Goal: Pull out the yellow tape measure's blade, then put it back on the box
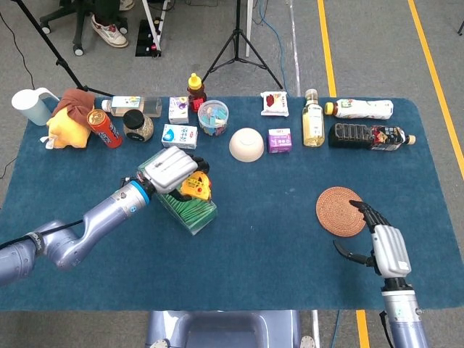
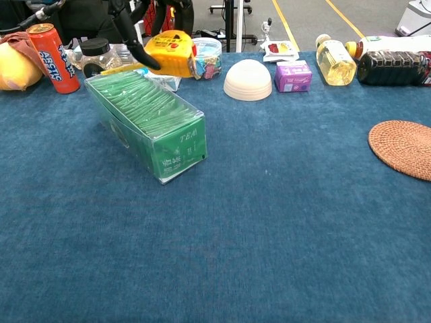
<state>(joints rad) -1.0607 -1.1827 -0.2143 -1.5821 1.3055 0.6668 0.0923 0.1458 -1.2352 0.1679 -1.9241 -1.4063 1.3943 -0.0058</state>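
Note:
My left hand (image 1: 169, 169) grips the yellow tape measure (image 1: 196, 185) and holds it lifted above the green tea box (image 1: 190, 206). In the chest view the tape measure (image 2: 173, 54) hangs clear of the tea box (image 2: 148, 121), with the fingers (image 2: 128, 33) of my left hand around it near the top edge. My right hand (image 1: 383, 246) hovers over the blue table at the right, just below the woven coaster (image 1: 341, 211), fingers spread and holding nothing. Some blade shows pulled out.
A white bowl (image 1: 246, 144), purple box (image 1: 279, 140), oil bottle (image 1: 313, 118) and dark bottle (image 1: 370, 135) line the back. An orange can (image 1: 104, 128), jar (image 1: 136, 125) and clip tub (image 1: 213, 118) stand behind the tea box.

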